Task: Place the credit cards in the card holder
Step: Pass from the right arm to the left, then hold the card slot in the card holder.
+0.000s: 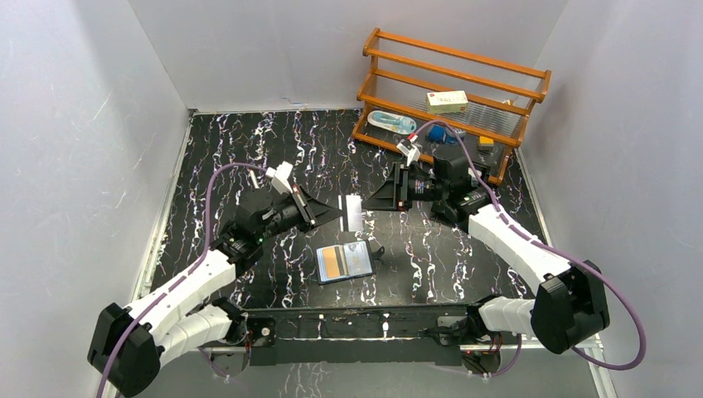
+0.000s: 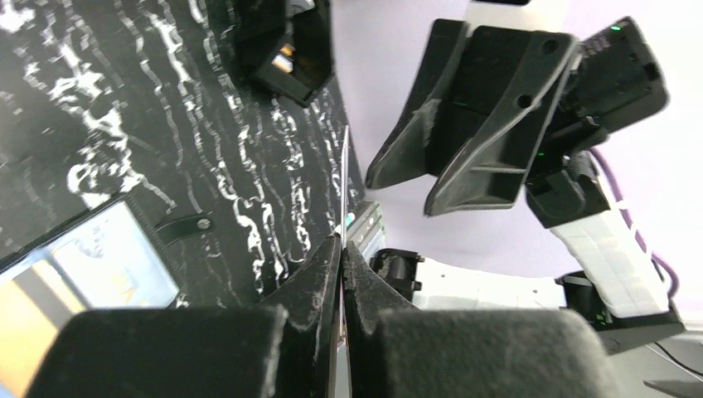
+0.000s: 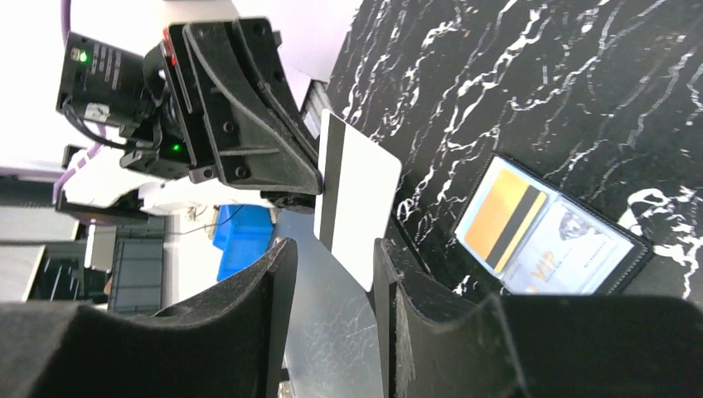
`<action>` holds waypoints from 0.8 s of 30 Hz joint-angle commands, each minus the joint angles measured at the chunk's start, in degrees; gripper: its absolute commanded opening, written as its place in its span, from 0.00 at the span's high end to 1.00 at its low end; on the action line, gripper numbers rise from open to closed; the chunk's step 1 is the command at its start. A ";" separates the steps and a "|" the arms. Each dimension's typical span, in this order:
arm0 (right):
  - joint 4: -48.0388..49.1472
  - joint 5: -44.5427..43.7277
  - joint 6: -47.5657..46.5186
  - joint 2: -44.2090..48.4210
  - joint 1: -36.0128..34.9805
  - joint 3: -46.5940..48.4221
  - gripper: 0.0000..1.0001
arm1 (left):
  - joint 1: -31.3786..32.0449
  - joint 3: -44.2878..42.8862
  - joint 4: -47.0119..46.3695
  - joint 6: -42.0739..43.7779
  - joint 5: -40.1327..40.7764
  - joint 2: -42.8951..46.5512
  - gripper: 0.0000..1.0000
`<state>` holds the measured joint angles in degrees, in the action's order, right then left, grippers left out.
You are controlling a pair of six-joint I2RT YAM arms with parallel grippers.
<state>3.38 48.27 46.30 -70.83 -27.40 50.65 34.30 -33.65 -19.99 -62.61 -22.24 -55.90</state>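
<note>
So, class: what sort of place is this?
Probably a robot test cell: left arm and right arm bolted to one table, white walls boxing it in, a rack of props.

Tabletop (image 1: 249,141): black marble pattern with white veins. A pale metal rim (image 1: 157,224) runs along its left side.

We record plain pale grey panels closing three sides: left wall (image 1: 83,124), back wall (image 1: 273,50), right wall (image 1: 622,124). The left wall carries faint scuffs.

Furniture: a brown wooden rack (image 1: 456,54) with open rails stands on the tabletop at the far right corner. A cream box (image 1: 447,101) lies on its upper shelf.

Light: even and diffuse, with soft shadows.

Right wrist view: we see a blue bin (image 3: 240,232) beyond the tabletop edge, partly hidden.
</note>
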 commanded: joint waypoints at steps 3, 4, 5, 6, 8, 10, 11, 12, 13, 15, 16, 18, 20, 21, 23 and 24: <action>-2.58 -7.45 -0.42 2.11 -0.17 -3.21 0.53 | -0.01 4.30 11.04 3.90 5.81 4.32 1.00; -2.96 -8.64 -0.65 2.31 -0.57 -3.82 0.54 | 0.05 4.98 12.88 3.76 7.21 4.47 1.00; -4.14 -10.92 -1.32 2.29 -1.23 -4.06 0.54 | 0.03 5.64 14.10 3.95 7.85 4.31 1.00; -6.42 -13.92 -2.81 2.05 -2.24 -3.73 0.55 | 0.06 6.33 14.43 4.18 8.06 4.02 1.00; -12.08 -21.30 -6.78 0.31 -5.04 -1.82 0.55 | 0.06 8.00 13.31 3.77 7.84 3.35 1.00; -16.61 -26.26 -10.34 -2.27 -6.98 -0.31 0.56 | 0.04 9.59 11.52 3.14 7.38 2.42 1.00; -18.11 -29.07 -11.41 -3.48 -8.20 0.06 0.57 | -0.01 10.24 10.40 3.03 7.17 1.87 1.00; -19.01 -31.67 -12.44 -4.63 -9.43 0.26 0.58 | -0.01 10.86 9.58 2.70 6.91 1.28 1.00; -19.55 -34.10 -13.02 -5.69 -10.80 0.35 0.58 | 0.04 11.41 8.81 2.44 6.77 0.60 1.00; -20.15 -37.49 -14.01 -7.81 -13.06 0.51 0.58 | 0.07 12.58 7.70 1.60 6.60 -0.73 1.00; -20.47 -39.67 -14.38 -8.79 -14.20 0.64 0.58 | 0.11 13.04 7.42 1.18 6.47 -1.37 1.00; -21.46 -43.08 -15.16 -10.86 -16.15 1.26 0.58 | 0.07 13.97 6.53 0.82 6.43 -2.24 1.00; -21.40 -44.60 -15.64 -12.80 -17.58 1.64 0.58 | 0.08 15.00 5.57 0.45 6.50 -2.86 1.00; -20.99 -44.81 -15.82 -13.48 -18.17 1.69 0.58 | 0.07 15.35 4.91 0.37 6.40 -3.14 1.00; -20.78 -45.75 -15.94 -14.88 -19.36 2.05 0.58 | 0.06 15.75 4.38 0.42 6.24 -3.90 1.00; -20.71 -46.40 -16.02 -15.60 -20.00 2.15 0.58 | 0.07 15.87 4.30 0.41 6.24 -4.28 1.00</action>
<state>-17.21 7.55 32.29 -84.99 -45.47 49.47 34.30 -18.37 -12.64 -61.80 -15.68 -59.37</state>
